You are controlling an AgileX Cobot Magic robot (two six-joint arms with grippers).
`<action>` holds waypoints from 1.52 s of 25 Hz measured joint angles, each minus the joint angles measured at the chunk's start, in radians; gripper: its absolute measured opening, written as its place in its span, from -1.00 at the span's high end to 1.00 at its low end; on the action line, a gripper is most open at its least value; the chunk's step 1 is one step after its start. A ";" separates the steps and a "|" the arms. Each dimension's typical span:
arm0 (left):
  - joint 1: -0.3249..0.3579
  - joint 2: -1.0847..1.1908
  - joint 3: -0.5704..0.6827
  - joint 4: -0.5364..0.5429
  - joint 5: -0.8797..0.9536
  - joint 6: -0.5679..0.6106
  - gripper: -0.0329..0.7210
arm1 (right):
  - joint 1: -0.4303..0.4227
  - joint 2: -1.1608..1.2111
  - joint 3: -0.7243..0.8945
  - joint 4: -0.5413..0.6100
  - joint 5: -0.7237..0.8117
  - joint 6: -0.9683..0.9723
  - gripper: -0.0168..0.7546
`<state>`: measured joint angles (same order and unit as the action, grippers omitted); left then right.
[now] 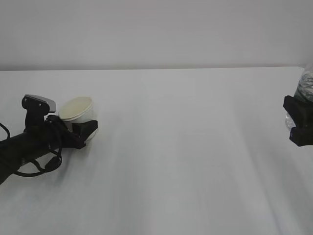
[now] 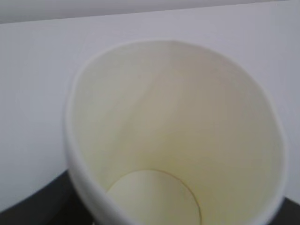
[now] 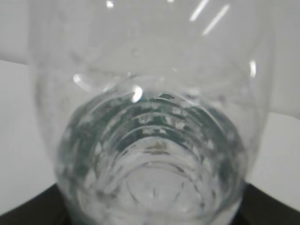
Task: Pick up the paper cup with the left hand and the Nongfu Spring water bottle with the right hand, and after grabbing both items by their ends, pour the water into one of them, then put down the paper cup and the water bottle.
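**Both containers in hand, well apart; no pour under way**

The white table (image 1: 171, 147) carries nothing between the two arms.

The left hand (image 1: 80, 132), the cabled arm with a silver-grey box, sits low at the left side of the table. Its fingers bracket the base of the paper cup (image 1: 77, 110), which is tilted with its mouth facing up and toward the camera. The left wrist view looks straight into the cup (image 2: 173, 136): cream interior, dry, no water visible. The jaws have closed on the cup.

The right hand (image 1: 299, 122), only partly in view at the right edge, is clamped round the Nongfu Spring water bottle (image 1: 307, 85). The right wrist view looks along the bottle (image 3: 150, 140), showing its ribbed walls.

Assessment: gripping each item near its bottom end leaves both mouths free for pouring. The items must be brought together first.
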<state>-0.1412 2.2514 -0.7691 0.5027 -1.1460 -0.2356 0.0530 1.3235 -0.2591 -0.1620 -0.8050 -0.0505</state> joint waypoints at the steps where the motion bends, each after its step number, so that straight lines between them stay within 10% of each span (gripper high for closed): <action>1: 0.000 0.000 0.000 0.012 0.000 0.000 -0.37 | 0.000 0.000 0.000 0.000 0.000 0.000 -0.14; 22: -0.010 -0.150 0.000 0.410 0.000 -0.248 -0.37 | 0.000 0.000 0.000 0.000 -0.014 0.000 -0.14; 38: -0.355 -0.168 0.000 0.411 0.000 -0.263 -0.37 | 0.000 -0.011 0.000 0.000 0.052 0.002 -0.14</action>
<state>-0.4965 2.0830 -0.7691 0.9134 -1.1460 -0.4990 0.0530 1.3122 -0.2591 -0.1620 -0.7528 -0.0485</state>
